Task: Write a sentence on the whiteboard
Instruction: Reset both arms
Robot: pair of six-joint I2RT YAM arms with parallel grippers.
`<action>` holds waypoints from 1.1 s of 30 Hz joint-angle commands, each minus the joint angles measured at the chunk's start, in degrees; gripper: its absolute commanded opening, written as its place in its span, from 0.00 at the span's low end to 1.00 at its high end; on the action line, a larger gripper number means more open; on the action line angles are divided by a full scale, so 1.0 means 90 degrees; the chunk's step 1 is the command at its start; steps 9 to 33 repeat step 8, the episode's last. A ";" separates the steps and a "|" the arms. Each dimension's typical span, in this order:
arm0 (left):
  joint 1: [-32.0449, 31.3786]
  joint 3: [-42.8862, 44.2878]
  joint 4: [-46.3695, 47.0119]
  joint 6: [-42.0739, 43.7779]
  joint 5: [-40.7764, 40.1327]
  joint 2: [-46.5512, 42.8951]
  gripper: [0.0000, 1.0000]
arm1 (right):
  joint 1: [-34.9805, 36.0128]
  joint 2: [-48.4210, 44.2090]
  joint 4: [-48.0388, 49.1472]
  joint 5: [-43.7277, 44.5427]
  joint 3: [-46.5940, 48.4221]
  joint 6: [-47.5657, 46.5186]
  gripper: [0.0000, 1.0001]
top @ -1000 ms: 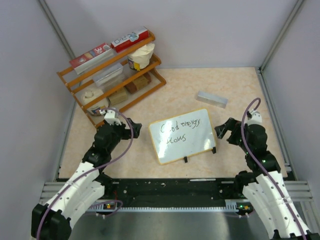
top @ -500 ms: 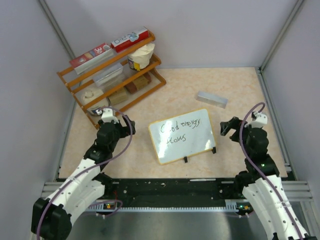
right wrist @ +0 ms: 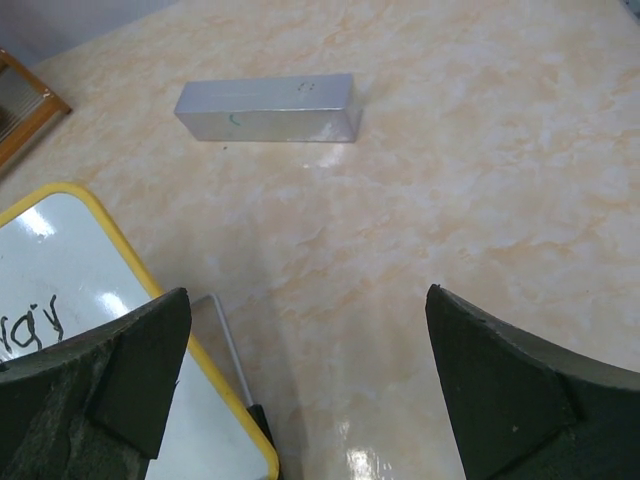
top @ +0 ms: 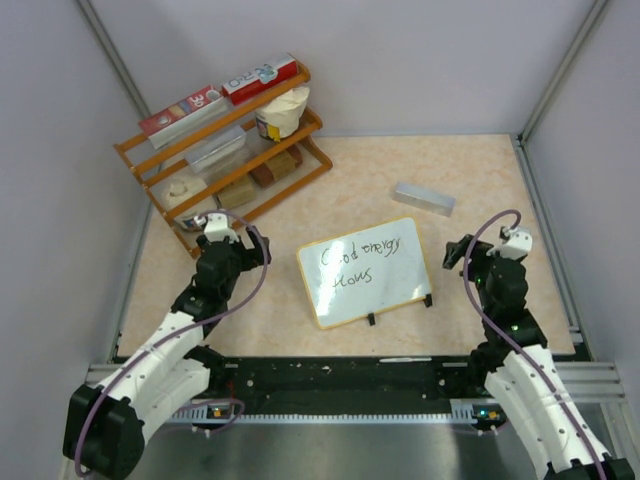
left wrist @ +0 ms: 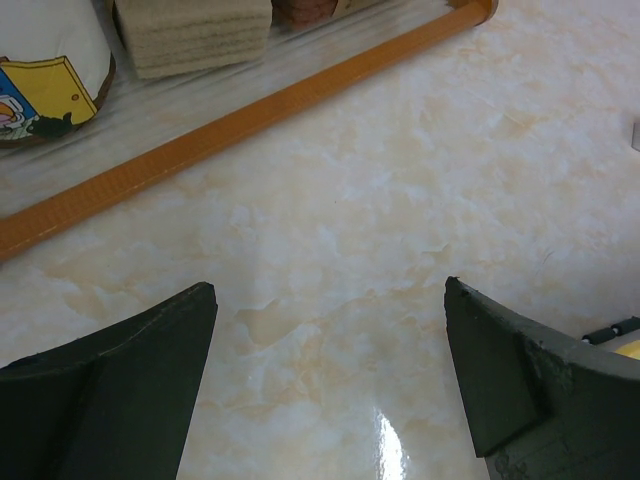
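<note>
My hands are both wide open and grip nothing: the left hand [left wrist: 330, 290] at centre left by the rack [top: 283, 192], the right hand [right wrist: 308, 292] at centre right. The whiteboard [top: 365, 272] stands on the tabletop [top: 480, 170] mid-frame between them, with the sentence [top: 358, 263] on it in two lines. The rack, upper left, holds boxes [top: 220, 92] on top, then a tub [top: 283, 110], a clear container [top: 215, 152] and brown blocks [top: 260, 175] below.
</note>
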 commanded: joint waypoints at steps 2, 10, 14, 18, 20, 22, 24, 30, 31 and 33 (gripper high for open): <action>-0.0004 0.0161 0.0719 0.0247 -0.0144 -0.0025 0.99 | -0.0078 -0.0010 0.1187 0.0499 -0.0107 -0.0176 0.97; 0.0006 0.0035 0.1149 0.0695 -0.0065 -0.0239 0.98 | -0.0078 -0.0030 0.1959 0.1095 -0.0371 -0.0947 0.96; 0.0006 0.0035 0.1149 0.0695 -0.0065 -0.0239 0.98 | -0.0078 -0.0030 0.1959 0.1095 -0.0371 -0.0947 0.96; 0.0006 0.0035 0.1149 0.0695 -0.0065 -0.0239 0.98 | -0.0078 -0.0030 0.1959 0.1095 -0.0371 -0.0947 0.96; 0.0006 0.0035 0.1149 0.0695 -0.0065 -0.0239 0.98 | -0.0078 -0.0030 0.1959 0.1095 -0.0371 -0.0947 0.96; 0.0006 0.0035 0.1149 0.0695 -0.0065 -0.0239 0.98 | -0.0078 -0.0030 0.1959 0.1095 -0.0371 -0.0947 0.96; 0.0006 0.0035 0.1149 0.0695 -0.0065 -0.0239 0.98 | -0.0078 -0.0030 0.1959 0.1095 -0.0371 -0.0947 0.96; 0.0006 0.0035 0.1149 0.0695 -0.0065 -0.0239 0.98 | -0.0078 -0.0030 0.1959 0.1095 -0.0371 -0.0947 0.96; 0.0006 0.0035 0.1149 0.0695 -0.0065 -0.0239 0.98 | -0.0078 -0.0030 0.1959 0.1095 -0.0371 -0.0947 0.96; 0.0006 0.0035 0.1149 0.0695 -0.0065 -0.0239 0.98 | -0.0078 -0.0030 0.1959 0.1095 -0.0371 -0.0947 0.96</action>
